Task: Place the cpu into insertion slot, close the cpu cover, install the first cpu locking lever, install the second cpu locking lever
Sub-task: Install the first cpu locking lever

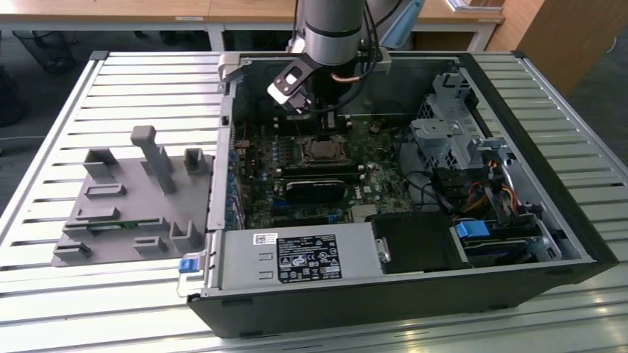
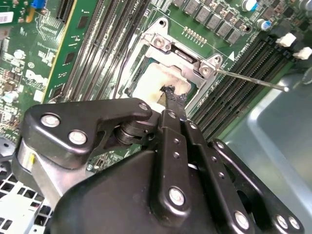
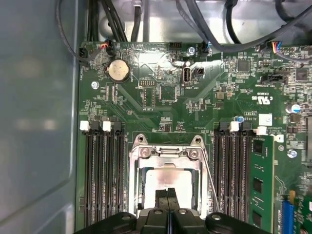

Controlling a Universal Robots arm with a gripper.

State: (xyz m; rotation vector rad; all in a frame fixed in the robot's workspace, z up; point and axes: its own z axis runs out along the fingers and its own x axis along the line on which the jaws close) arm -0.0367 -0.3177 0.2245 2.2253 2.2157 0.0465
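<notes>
A slatted metal table (image 1: pixel 147 81) carried an open black computer case (image 1: pixel 393 301) lying on its side, and the arm (image 1: pixel 332 29) reached down into it from above. Outside the case, at the exterior view's left, stood a grey moulded fixture (image 1: pixel 128 198), and a grey power-supply box (image 1: pixel 294 257) filled the near corner of the case. Inside lay the green circuit board (image 3: pixel 161 92), with long black memory slots (image 3: pixel 102 175) on both sides of the insertion slot (image 1: pixel 322 149). The cpu cover (image 3: pixel 134 180) lay down flat over that slot, and the cpu (image 3: pixel 165 176) sat in the slot, its pale top showing through the cover's window. A thin metal lever (image 2: pixel 248 80) ran out from one corner of the cover and slanted across the neighbouring memory slots. The gripper (image 3: pixel 168 195) hung directly over the cpu with its two black fingertips (image 2: pixel 171 95) pressed together and nothing between them. The tips were at the cpu's top face, though the views did not settle whether they touched it.
</notes>
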